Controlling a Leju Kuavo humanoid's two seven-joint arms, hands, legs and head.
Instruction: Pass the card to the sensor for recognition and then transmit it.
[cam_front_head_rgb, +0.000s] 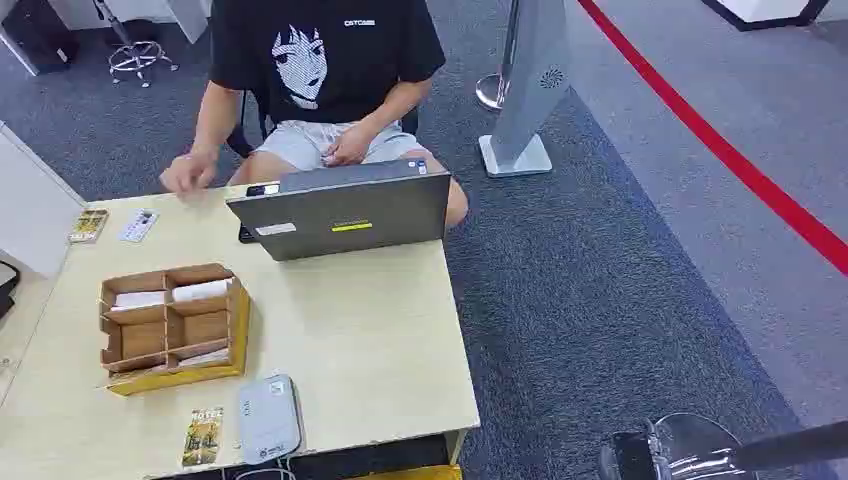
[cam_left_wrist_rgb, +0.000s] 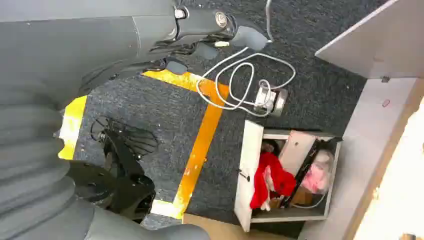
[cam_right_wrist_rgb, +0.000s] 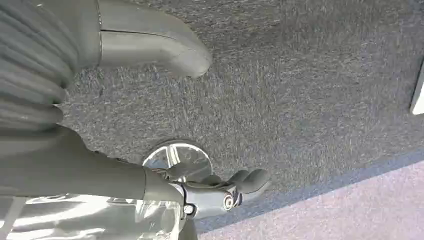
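**Inspector:** The table (cam_front_head_rgb: 380, 340) carried a laptop (cam_front_head_rgb: 345, 210), with a person (cam_front_head_rgb: 320, 80) seated behind it. Nearer the robot stood a wooden divider box (cam_front_head_rgb: 172, 325), then a grey sensor (cam_front_head_rgb: 267, 418) near the front edge, and just beside it a green-and-yellow card (cam_front_head_rgb: 203, 436) lying flat. Two more cards (cam_front_head_rgb: 110, 226) lay at the far left corner.

**Assessor:** Risks from here?

**Inspector:** In my judgement, three. The card lay flat and thin, so fingers could slide it off the near edge instead of lifting it. It sat just beside the sensor, so a reach might knock the sensor or snag its cable. And the person's hand hovered over the table's far side, so the handover could come out mistimed.

**Assessor:** And the hands?

**Inspector:** Both hung over the carpet, well apart from the table. The right hand (cam_right_wrist_rgb: 150, 115) showed thumb (cam_right_wrist_rgb: 160, 45) and fingers (cam_right_wrist_rgb: 245, 182) spread, holding nothing. The left hand (cam_left_wrist_rgb: 75, 150) held nothing I could see; its fingers' spread I could not tell.
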